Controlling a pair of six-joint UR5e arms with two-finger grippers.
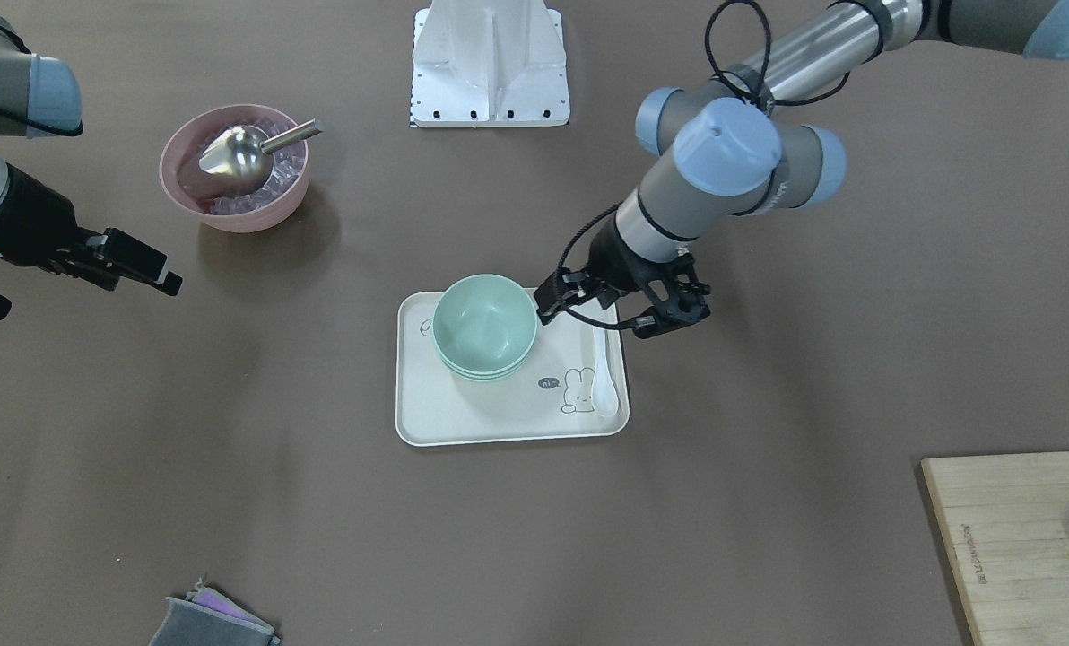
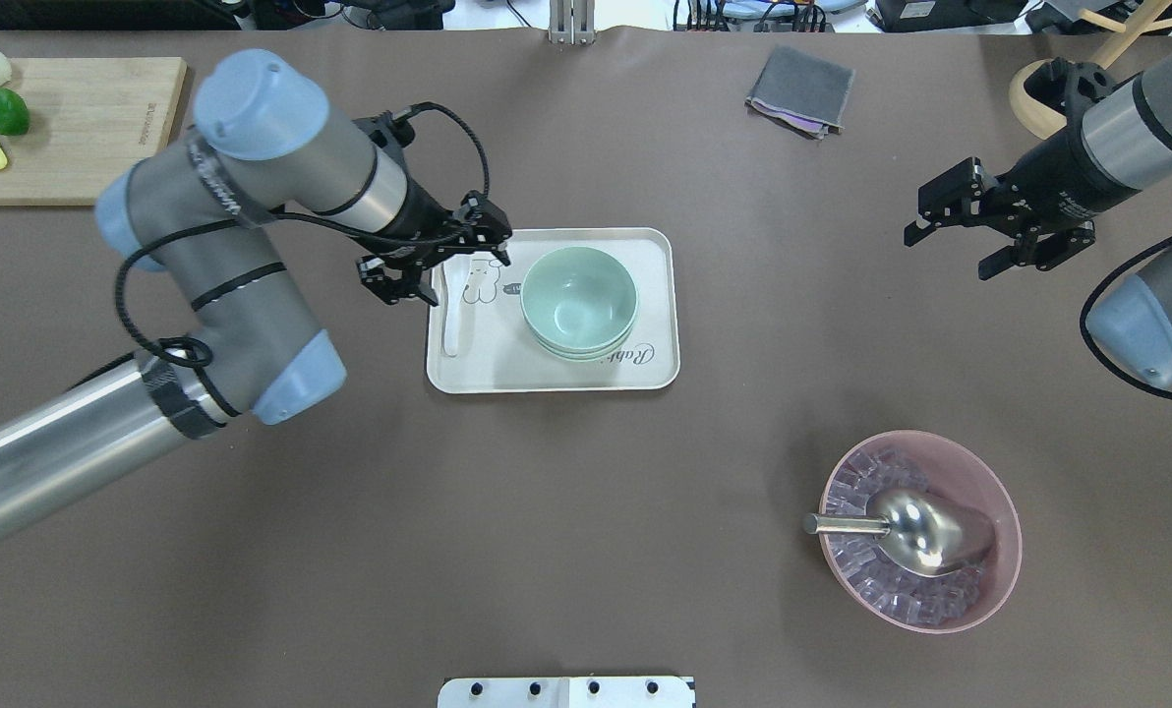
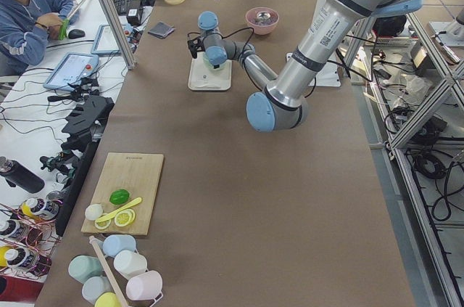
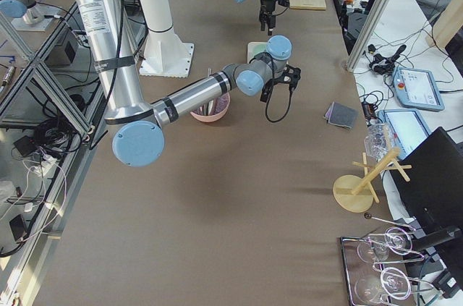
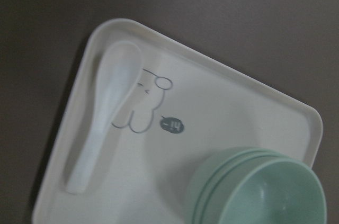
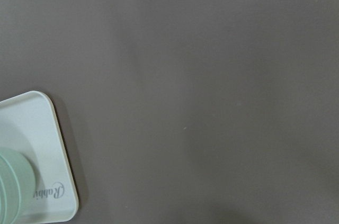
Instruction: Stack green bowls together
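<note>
Three green bowls [image 2: 578, 297] sit nested in one stack near the middle of the cream tray [image 2: 507, 378]. You can count three pale mint rims in the left wrist view, and the top bowl looks smooth, matte and plain inside. A white spoon [image 2: 450, 317] lies on the same tray along one edge, beside a printed rabbit drawing. Well apart on the surface [image 2: 586, 531], the pink bowl [image 2: 1011, 511] holds clear ice cubes [image 2: 871, 582] and a metal scoop [image 2: 925, 531] whose handle reaches over the rim. Your left gripper [image 2: 443, 270] hangs over the tray's spoon-side edge, fingers spread and gripping nothing. Your right gripper [image 2: 950, 251] hangs well away from the tray, fingers spread too.
</note>
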